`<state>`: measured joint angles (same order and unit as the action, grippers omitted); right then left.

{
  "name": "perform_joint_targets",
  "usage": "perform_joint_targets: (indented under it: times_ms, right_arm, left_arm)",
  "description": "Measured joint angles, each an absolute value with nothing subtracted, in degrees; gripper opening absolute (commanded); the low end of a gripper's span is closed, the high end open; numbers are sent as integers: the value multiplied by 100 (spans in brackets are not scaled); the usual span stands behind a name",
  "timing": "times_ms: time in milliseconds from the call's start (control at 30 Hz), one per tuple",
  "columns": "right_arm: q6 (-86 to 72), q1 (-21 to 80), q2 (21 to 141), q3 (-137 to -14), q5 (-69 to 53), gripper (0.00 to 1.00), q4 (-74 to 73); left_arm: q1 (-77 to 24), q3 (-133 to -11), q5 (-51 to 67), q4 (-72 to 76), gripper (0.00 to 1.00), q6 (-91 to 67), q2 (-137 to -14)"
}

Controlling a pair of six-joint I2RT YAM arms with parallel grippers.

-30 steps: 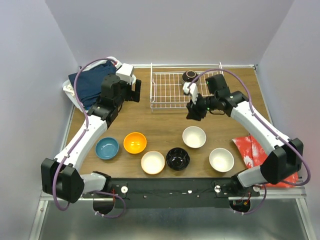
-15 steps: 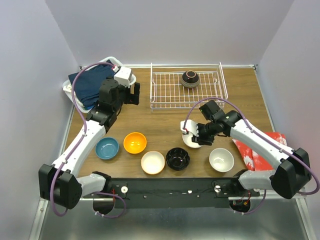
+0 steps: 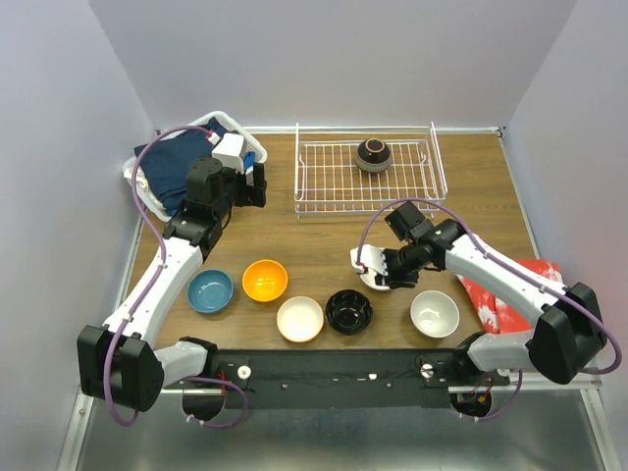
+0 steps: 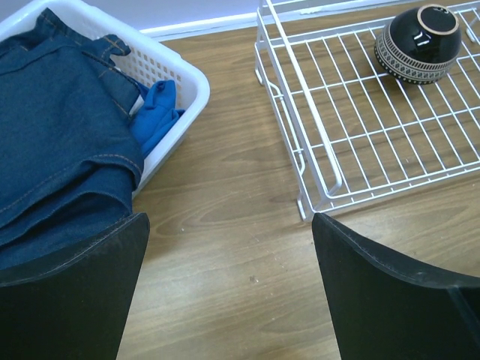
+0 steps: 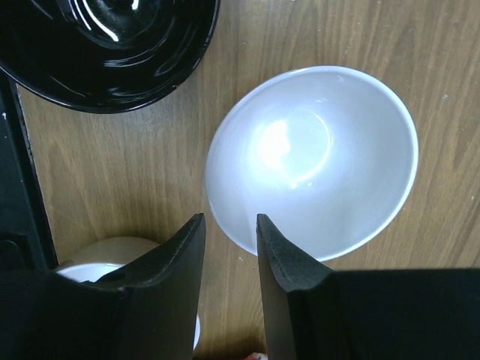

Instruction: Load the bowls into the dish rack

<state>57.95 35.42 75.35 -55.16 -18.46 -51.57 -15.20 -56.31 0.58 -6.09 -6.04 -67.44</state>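
The white wire dish rack (image 3: 334,182) stands at the back and holds one dark patterned bowl (image 3: 374,153), which also shows in the left wrist view (image 4: 418,34). On the table lie a blue bowl (image 3: 210,290), an orange bowl (image 3: 265,280), a cream bowl (image 3: 300,318), a glossy black bowl (image 3: 349,311) and a white bowl (image 3: 435,313). My right gripper (image 3: 378,268) is down on another white bowl (image 5: 322,150). It (image 5: 229,219) is closing on the rim, one finger inside and one outside. My left gripper (image 3: 257,184) hangs open and empty left of the rack (image 4: 322,150).
A white plastic basket (image 3: 228,123) with dark blue denim stands at the back left, close to my left gripper (image 4: 229,217). A red patterned cloth (image 3: 500,294) lies at the right edge. The black bowl (image 5: 112,45) lies close beside the white bowl about to be gripped.
My right gripper has left the rack, come down to the white bowl in the middle and begun closing on its rim. The left gripper has drifted slightly left and to the front.
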Motion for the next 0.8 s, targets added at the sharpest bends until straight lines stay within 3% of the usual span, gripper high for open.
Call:
perform_joint_targets:
  times_ms: [267, 500, 700, 800]
  right_arm:
    - [5863, 3754, 7710, -5468, -1846, 39, -5142]
    - [5861, 3905, 7878, -5290, -1815, 31, -4956]
    - [5876, 3983, 7915, -5124, -1664, 1, -4716]
    - [5867, 4007, 7907, -5153, -1634, 1, -4674]
  left_arm:
    - [-1507, -5492, 93, -604, 99, -666, -6611]
    - [-1507, -5312, 95, -609, 99, -676, -6434]
    - [-1505, -5105, 102, -613, 99, -696, -6270]
    - [-1507, -5059, 104, -611, 99, -698, -6202]
